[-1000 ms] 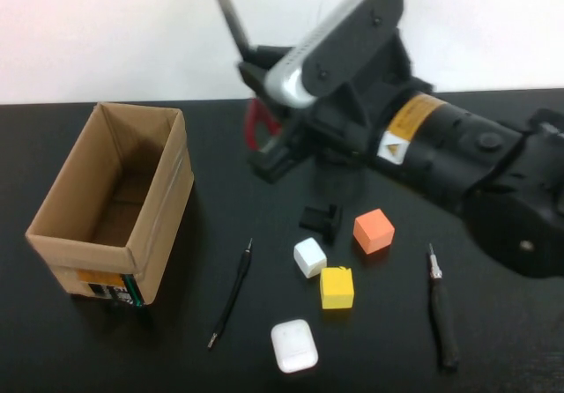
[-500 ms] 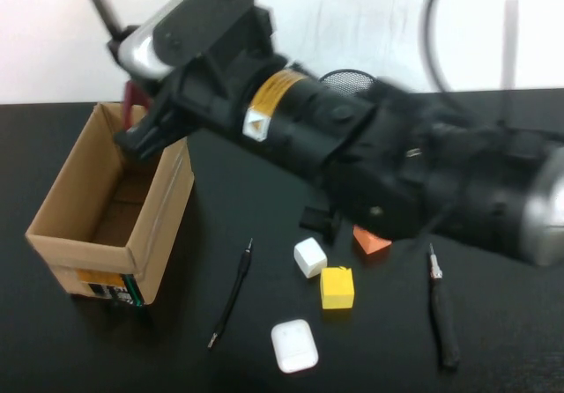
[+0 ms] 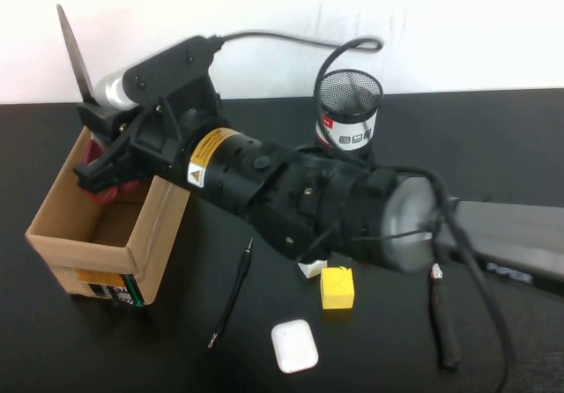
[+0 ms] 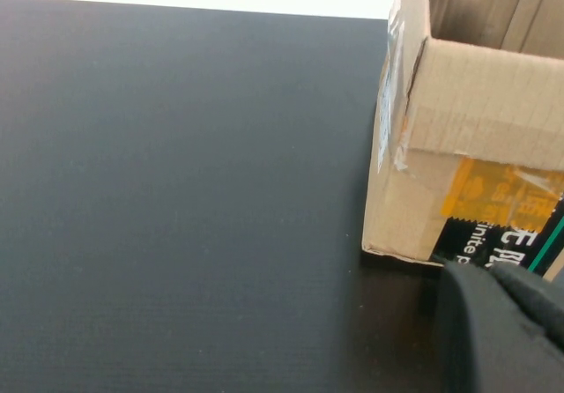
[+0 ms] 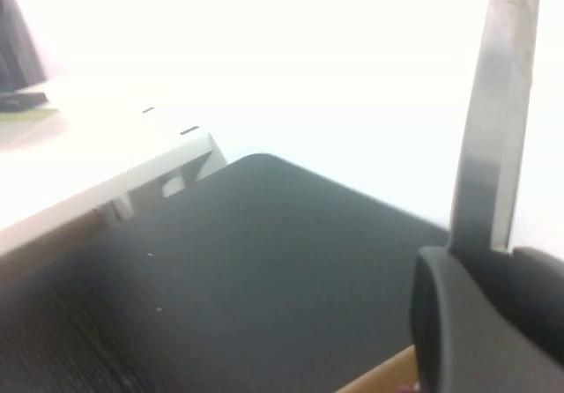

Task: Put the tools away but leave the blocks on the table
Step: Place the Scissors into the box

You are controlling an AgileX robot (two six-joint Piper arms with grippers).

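Partly arm-hidden white block [image 3: 307,270]

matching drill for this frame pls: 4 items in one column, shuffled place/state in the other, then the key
Items
1. scissors
2. thin screwdriver
3. thick screwdriver
4. yellow block

Places/states
A. lying on the table at the right, near the front edge
B. held by the right gripper over the cardboard box, blades pointing up
C. on the table just behind the white case
D. lying on the table between the box and the blocks

Pairs: 1-B, 2-D, 3-A, 4-C

The left gripper sits shut, low by the box's front corner, holding nothing.
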